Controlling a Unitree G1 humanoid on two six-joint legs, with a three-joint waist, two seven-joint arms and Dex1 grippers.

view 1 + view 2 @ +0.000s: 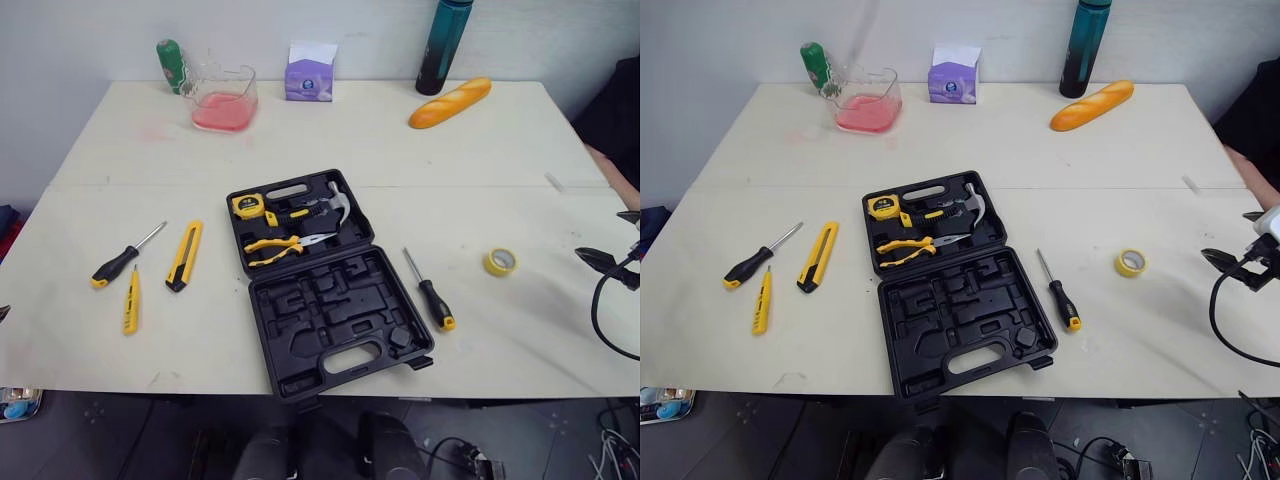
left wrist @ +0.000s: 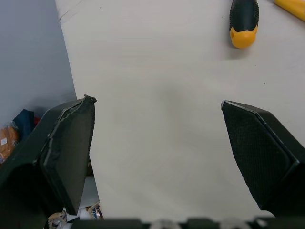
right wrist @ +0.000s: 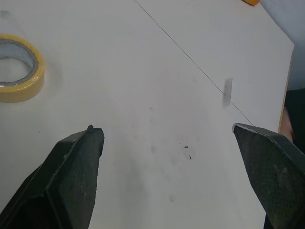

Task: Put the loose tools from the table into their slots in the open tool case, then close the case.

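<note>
**Q:** Item one, the case?
**A:** Black plastic tool case [image 1: 320, 290], lying open in the middle of the white table [image 1: 400, 150]. The moulded slots face up so I can drop tools in. The near half looks empty.

**Q:** Loose stock?
**A:** To my left are the black-and-yellow screwdriver [image 1: 120, 262], yellow utility knife [image 1: 184, 255] and slim yellow tester [image 1: 131, 301]. To my right are the black-handled screwdriver [image 1: 432, 292] and yellow tape roll [image 1: 501, 262]. That probably leaves one lot per arm.

**Q:** Hands?
**A:** My left gripper [image 2: 156, 100] is spread wide and holds nothing, over bare table near that screwdriver's handle. My right gripper [image 3: 163, 128] is equally wide and empty, near the tape roll.

head stereo: high, looking down on table [image 1: 400, 150] | wrists: close above it
</note>
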